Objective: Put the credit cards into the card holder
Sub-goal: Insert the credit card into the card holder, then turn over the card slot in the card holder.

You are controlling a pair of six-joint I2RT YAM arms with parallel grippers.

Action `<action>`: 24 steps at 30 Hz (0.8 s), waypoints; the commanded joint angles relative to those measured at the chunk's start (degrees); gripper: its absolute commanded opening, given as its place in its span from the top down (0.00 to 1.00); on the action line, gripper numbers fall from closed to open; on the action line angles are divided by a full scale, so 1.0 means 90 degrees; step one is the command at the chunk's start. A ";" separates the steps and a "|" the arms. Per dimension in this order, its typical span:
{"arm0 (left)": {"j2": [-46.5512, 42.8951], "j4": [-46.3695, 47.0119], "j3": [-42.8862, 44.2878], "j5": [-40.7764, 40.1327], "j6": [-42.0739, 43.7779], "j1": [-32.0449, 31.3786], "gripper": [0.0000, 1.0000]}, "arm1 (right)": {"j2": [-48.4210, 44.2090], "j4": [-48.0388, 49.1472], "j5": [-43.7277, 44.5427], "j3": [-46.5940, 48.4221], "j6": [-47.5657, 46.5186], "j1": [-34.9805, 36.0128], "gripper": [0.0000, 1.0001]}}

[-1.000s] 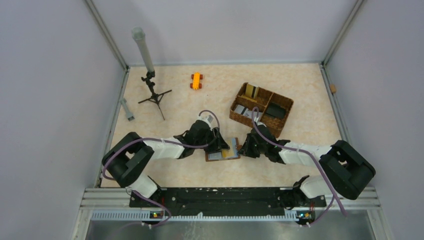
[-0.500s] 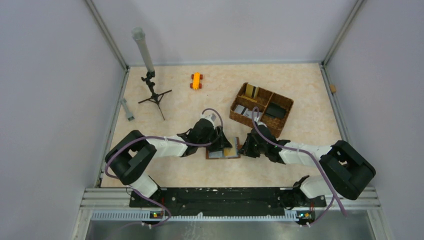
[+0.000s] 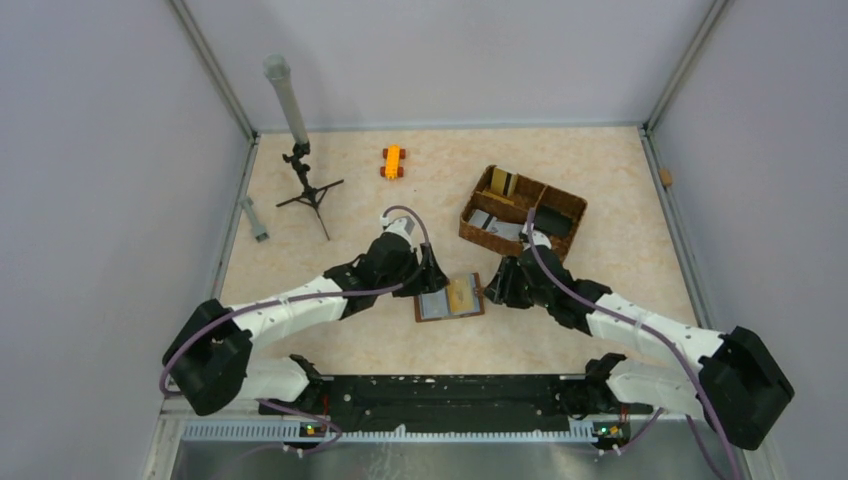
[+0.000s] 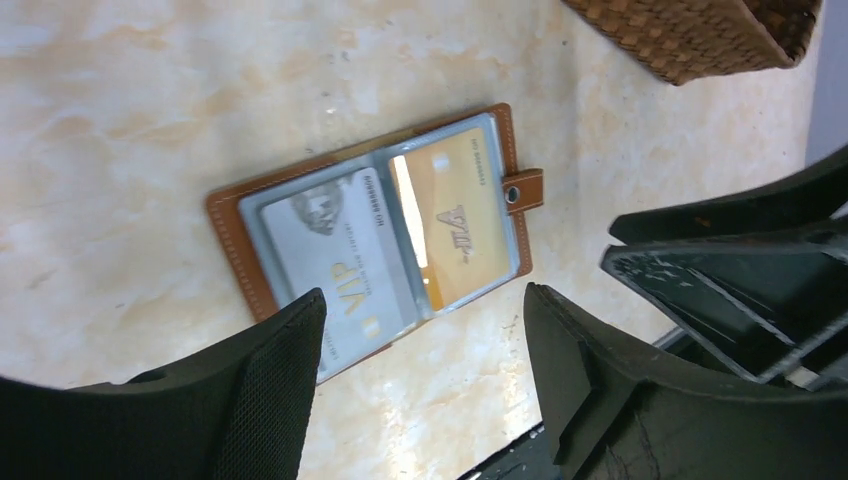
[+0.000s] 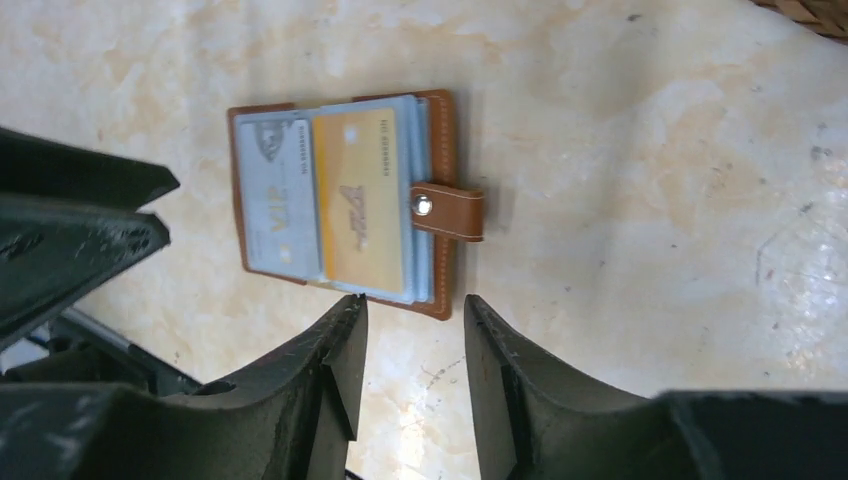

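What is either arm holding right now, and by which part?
Nothing. The left gripper and right gripper both stand open and empty, clear of the brown leather bifold card holder lying open.

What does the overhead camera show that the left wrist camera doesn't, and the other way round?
Only the overhead view shows the tripod, the orange toy car and the cards inside the woven basket. Only the left wrist view shows the VIP lettering on the silver card and the stud on the snap tab. Both show the card holder lying open on the table with a gold card in it, plus part of the basket.
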 commanded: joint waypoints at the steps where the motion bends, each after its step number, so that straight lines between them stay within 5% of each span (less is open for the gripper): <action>1: -0.0387 -0.0757 -0.0224 -0.0583 0.0285 0.0218 0.26 | -0.0129 0.0373 -0.0547 0.0186 -0.0280 0.0068 0.62; 8: -0.0438 -0.0331 -0.0881 -0.0018 0.0059 0.0643 0.36 | 0.0806 0.1294 -0.1174 0.0151 -0.0313 0.0067 0.73; 24: -0.0085 0.0073 -0.1138 0.0159 -0.0007 0.0734 0.52 | 0.1543 0.1674 -0.1083 0.0075 -0.0282 0.0068 0.78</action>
